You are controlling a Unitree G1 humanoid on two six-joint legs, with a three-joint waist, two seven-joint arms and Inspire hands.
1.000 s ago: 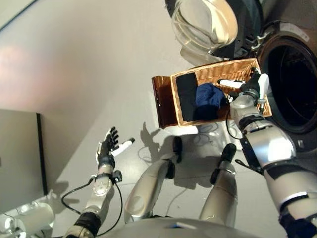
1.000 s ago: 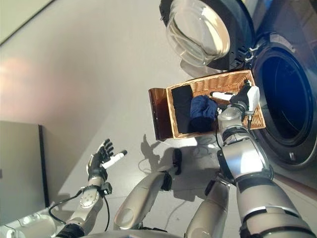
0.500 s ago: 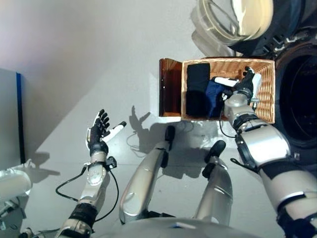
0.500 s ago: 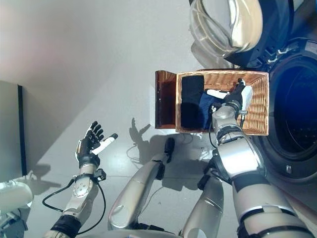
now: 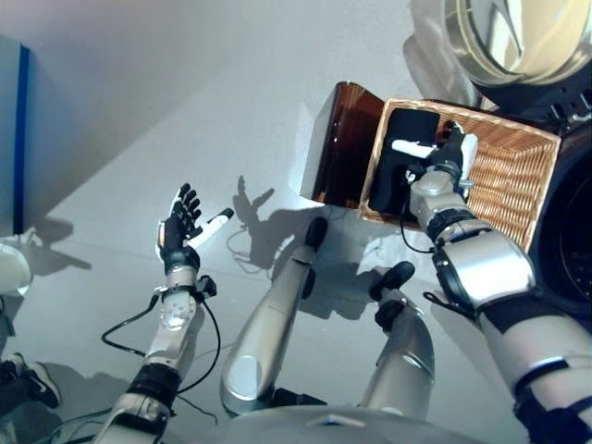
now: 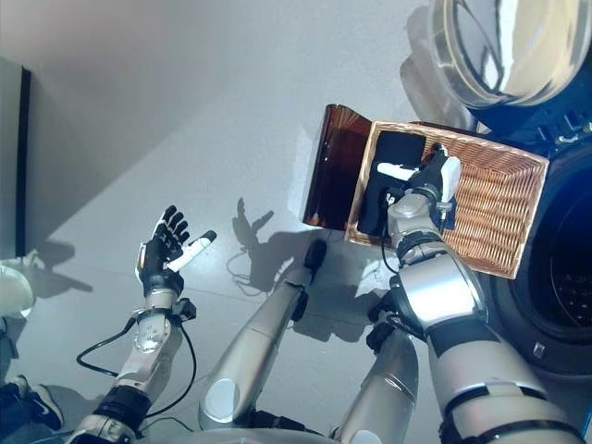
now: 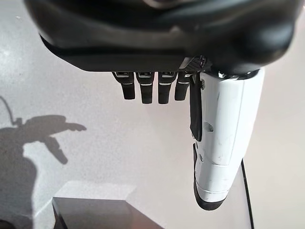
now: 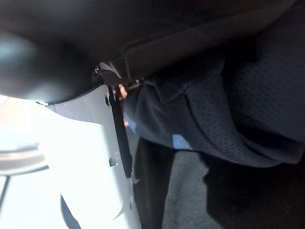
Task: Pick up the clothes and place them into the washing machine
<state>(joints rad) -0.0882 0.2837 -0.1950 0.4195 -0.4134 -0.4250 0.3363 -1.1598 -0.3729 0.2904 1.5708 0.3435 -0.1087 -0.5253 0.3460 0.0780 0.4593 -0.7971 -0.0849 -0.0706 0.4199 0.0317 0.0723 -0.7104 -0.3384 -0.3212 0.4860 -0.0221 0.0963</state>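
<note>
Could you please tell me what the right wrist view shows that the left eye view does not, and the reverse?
Only the right wrist view shows the navy cloth close up, bunched against the right robot hand; whether the fingers grip it is hidden. The left eye view shows the wicker basket, the washer door and the open left robot hand held over the floor. Both show the right robot hand's white thumb among dark clothes.

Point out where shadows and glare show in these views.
Left eye view: sharp shadows of the arms fall on the grey floor, and glare glints off the washer door glass. Left wrist view: the left robot hand casts a crisp shadow. Right wrist view: the white thumb cover is washed out beside dark cloth.
</note>
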